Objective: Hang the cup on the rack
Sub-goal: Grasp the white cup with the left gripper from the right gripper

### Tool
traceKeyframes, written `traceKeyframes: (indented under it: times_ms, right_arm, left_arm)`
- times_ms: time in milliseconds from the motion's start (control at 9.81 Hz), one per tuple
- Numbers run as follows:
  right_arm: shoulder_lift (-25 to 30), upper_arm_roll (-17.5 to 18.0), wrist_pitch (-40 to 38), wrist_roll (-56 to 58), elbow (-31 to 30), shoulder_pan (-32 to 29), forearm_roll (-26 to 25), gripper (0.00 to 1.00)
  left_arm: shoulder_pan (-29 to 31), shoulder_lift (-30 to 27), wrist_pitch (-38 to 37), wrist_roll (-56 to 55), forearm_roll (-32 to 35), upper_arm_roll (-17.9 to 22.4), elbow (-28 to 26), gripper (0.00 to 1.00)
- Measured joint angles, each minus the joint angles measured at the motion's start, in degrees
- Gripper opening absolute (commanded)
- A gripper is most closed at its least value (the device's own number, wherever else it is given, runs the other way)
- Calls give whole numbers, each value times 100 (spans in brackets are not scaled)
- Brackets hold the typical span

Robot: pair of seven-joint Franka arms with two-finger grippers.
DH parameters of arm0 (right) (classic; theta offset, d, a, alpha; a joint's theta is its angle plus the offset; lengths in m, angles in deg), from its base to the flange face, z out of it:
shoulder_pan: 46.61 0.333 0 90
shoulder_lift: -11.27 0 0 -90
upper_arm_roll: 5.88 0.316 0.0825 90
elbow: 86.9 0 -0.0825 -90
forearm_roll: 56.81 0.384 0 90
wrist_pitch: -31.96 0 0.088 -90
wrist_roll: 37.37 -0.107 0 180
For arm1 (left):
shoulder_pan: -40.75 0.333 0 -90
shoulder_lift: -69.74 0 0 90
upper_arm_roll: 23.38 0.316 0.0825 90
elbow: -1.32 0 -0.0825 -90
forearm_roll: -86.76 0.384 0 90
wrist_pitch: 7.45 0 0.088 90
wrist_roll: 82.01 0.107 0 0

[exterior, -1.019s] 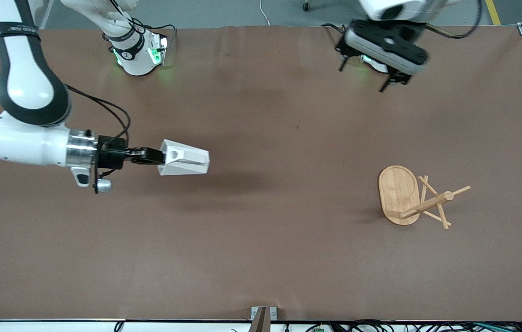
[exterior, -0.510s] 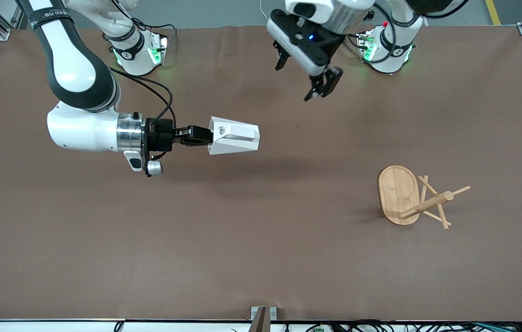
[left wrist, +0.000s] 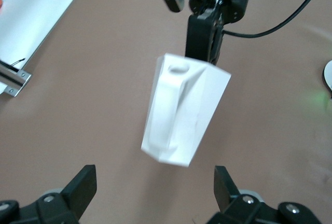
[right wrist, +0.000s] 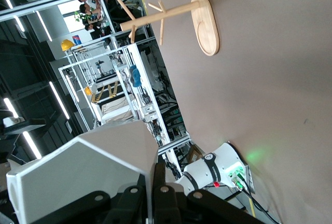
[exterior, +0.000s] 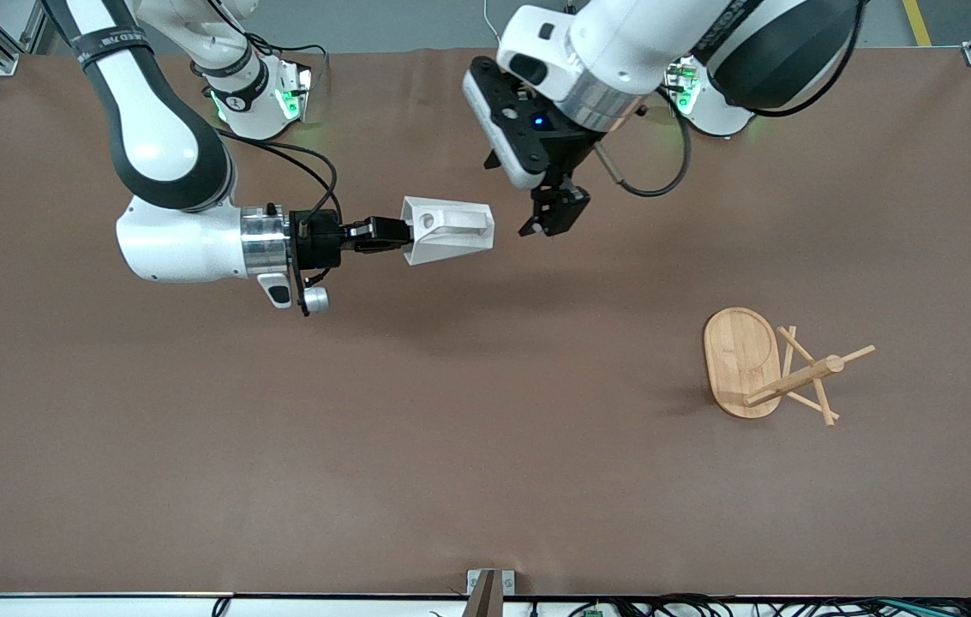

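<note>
Over the middle of the tabletop, toward the edge where the robot bases stand, the right claw point(exterior: 389, 232) is holding the white faceted cup point(exterior: 449, 230) in the air by its wide rim end, its fingers clamped tight, with the cup lying sideways and its narrower base pointing toward the left arm's end. The small round hole is showing on the upper facet near the gripped end. The left claw point(exterior: 555, 214) is hanging just beside the cup's narrower base, its fingers spread wide and holding nothing; in the left wrist view the cup point(left wrist: 182, 111) is sitting squarely between the two open fingers point(left wrist: 80, 189), so a handover seems to be lining up, though I cannot tell how close the fingers are to touching the cup.

The bamboo mug rack point(exterior: 770, 367) is standing well apart, nearer the front camera and toward the left arm's end of the tabletop, with every peg bare. It looks tilted only because of the camera angle, as far as I can judge.

So the cup is lifted and carried partway; the transfer, the trip to the rack and the hanging itself are all left to do.
</note>
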Motion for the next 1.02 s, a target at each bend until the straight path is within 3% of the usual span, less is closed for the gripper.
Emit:
traceKeyframes:
  times_ms: [1019]
  right_arm:
    - [2, 49, 0, 11, -16, -3, 4, 0]
  left_arm:
    - [-282, 744, -47, 742, 120, -16, 89, 100]
